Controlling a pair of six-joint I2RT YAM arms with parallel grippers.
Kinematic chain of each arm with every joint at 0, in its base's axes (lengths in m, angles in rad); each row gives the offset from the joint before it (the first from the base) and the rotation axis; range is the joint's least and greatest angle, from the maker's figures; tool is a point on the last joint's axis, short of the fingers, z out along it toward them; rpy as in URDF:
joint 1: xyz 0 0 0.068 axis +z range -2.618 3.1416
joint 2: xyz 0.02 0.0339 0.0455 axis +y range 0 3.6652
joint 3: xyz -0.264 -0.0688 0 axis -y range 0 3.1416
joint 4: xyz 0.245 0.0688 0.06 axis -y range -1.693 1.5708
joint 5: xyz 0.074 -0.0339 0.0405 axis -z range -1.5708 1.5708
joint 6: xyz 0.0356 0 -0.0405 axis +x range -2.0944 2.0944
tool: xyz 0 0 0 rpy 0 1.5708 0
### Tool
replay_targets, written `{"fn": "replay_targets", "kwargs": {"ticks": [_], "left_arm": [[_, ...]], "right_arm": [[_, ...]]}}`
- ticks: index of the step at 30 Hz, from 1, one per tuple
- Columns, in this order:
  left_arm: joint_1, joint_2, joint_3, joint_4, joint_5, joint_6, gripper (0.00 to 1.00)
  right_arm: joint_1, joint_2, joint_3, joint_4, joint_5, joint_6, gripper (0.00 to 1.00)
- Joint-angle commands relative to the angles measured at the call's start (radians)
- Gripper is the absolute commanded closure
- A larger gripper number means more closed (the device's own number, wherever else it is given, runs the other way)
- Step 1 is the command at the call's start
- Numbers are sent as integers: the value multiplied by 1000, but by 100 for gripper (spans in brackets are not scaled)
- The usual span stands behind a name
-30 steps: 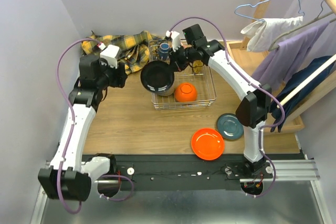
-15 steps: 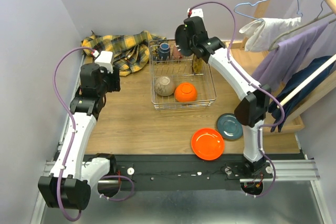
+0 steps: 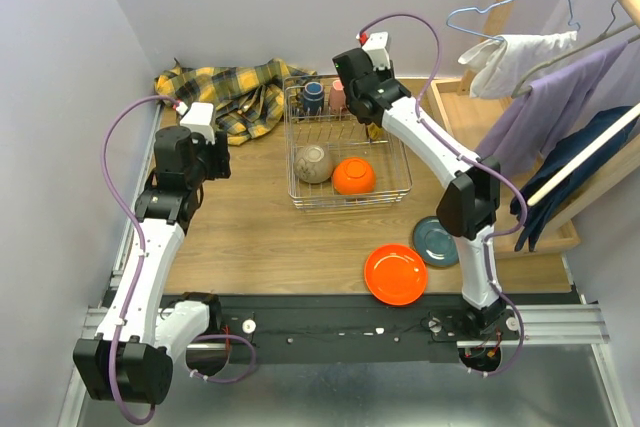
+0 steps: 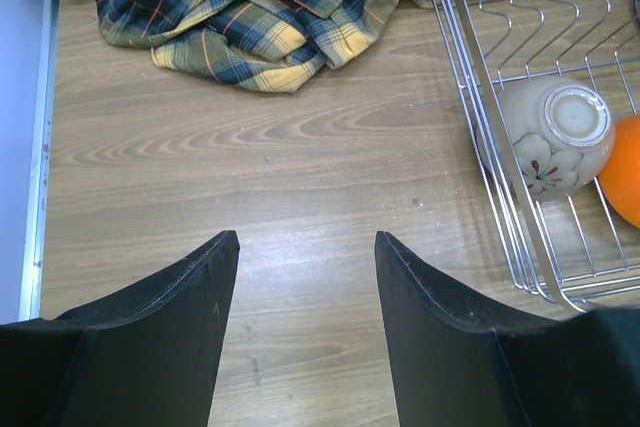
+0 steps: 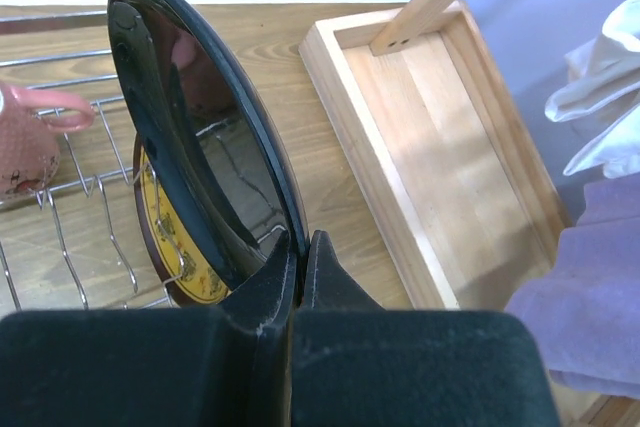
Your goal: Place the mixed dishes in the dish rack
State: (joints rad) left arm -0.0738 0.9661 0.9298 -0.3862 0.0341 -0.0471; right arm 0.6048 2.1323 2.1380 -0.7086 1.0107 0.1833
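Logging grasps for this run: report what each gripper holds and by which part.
The right gripper pinches the glossy black plate by its rim, with the plate standing on edge. The left gripper is open and holds nothing.

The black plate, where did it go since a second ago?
The right gripper carried the black plate from above the beige bowl to the back right of the dish rack, turning it on edge beside the yellow plate; it still grips it. The left gripper, open and empty, drew back a little from the rack. The beige bowl, orange bowl, orange plate and teal plate stayed put.
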Motion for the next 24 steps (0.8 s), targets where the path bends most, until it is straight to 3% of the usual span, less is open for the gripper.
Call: {"fn": "replay_targets", "kwargs": {"ticks": [1, 24], "left_arm": [[2, -30, -29, 20, 1, -16, 34], [3, -44, -60, -3, 6, -22, 34]], "right_arm": [[12, 24, 10, -32, 68, 48, 100], [32, 161, 88, -126, -43, 145, 100]]}}
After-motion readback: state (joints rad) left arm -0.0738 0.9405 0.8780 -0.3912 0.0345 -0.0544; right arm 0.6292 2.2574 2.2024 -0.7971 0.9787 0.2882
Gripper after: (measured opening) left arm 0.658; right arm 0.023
